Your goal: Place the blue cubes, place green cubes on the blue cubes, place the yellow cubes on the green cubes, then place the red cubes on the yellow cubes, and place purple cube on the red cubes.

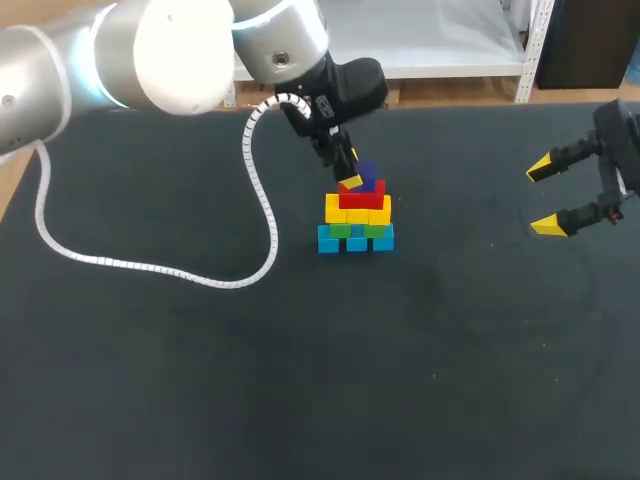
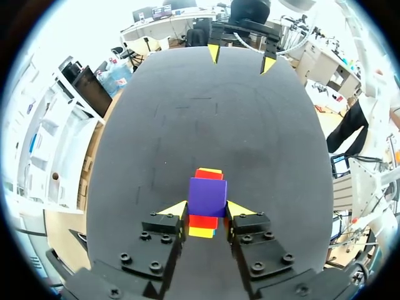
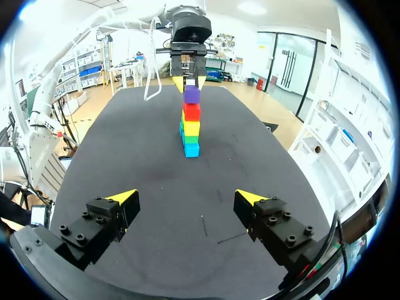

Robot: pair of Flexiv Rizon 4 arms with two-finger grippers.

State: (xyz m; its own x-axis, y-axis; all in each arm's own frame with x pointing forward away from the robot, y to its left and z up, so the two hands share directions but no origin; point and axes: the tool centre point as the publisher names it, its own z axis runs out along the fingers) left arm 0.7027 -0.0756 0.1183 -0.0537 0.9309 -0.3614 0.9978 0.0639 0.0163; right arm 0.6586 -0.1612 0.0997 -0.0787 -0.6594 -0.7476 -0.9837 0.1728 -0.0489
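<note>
Left fingers [image 2: 177,210] clamp the purple cube [image 2: 207,196] on the red cubes [image 1: 362,197]; right fingers [image 3: 124,198] stand wide, well apart. Risk: uneven release or sideways drag could knock it off.

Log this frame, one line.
left gripper: shut on purple cube | purple cube: on red cubes | right gripper: open, empty

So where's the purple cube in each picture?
Head view: purple cube on top of the pile, held in the left claw.
Left wrist view: purple cube between that claw's yellow tips.
Right wrist view: purple cube on top, far ahead of the right claw.
Shared landmark: the red cubes right under it.
</note>
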